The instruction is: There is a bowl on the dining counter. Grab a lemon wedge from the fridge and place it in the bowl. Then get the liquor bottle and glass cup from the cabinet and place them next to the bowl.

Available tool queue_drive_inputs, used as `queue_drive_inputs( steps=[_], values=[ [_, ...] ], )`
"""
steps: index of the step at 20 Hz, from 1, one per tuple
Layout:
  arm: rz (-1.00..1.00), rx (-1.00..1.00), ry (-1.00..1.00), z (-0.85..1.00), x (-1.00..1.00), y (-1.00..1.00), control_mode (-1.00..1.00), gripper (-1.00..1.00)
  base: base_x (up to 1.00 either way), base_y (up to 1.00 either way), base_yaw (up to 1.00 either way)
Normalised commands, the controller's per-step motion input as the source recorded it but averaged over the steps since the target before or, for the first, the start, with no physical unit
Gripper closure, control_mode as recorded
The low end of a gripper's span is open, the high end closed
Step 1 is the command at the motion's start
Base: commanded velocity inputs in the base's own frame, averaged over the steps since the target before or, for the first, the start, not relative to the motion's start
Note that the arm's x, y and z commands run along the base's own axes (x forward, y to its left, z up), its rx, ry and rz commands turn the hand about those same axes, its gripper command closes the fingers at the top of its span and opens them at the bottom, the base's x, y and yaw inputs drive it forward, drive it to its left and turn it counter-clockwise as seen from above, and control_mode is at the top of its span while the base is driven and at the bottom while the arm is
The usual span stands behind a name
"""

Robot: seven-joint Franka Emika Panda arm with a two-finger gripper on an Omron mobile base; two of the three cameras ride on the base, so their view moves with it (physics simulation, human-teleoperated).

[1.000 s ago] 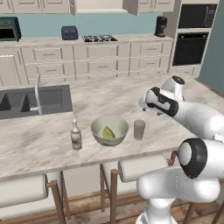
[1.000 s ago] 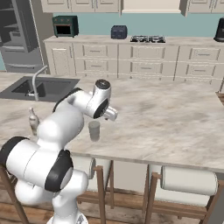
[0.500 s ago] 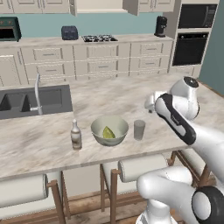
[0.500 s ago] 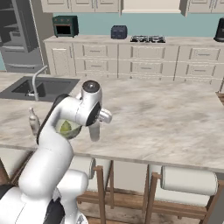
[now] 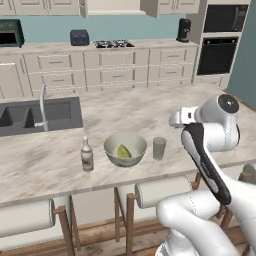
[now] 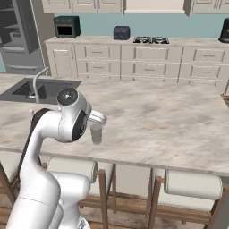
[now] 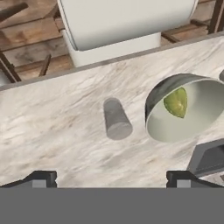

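right, pincer (image 7: 111,179) spread wide and empty above the tabletop (image 5: 150,107); cup (image 5: 159,148) just beside the bowl (image 5: 125,148), lemon wedge (image 5: 123,151) inside, bottle (image 5: 87,154) on its other side.

Slim liquor bottle (image 5: 87,155), grey-green bowl (image 5: 125,148) holding lemon wedge (image 5: 123,151), grey glass cup (image 5: 159,148), upright on dining counter (image 5: 150,112)

Glossy white rounded arm (image 5: 210,150) with dark joint bands.
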Motion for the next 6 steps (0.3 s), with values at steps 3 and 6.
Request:
queue_drive_inputs(
  steps=[3, 6],
  values=[
    [-0.03, -0.11, -0.21, 0.63, -0.41, 0.06, -1.0, -1.0, 0.0, 0.0, 0.0],
    [-0.03, -0.14, -0.2, 0.52, -0.44, 0.07, -1.0, -1.0, 0.0, 0.0, 0.0]
  ],
)
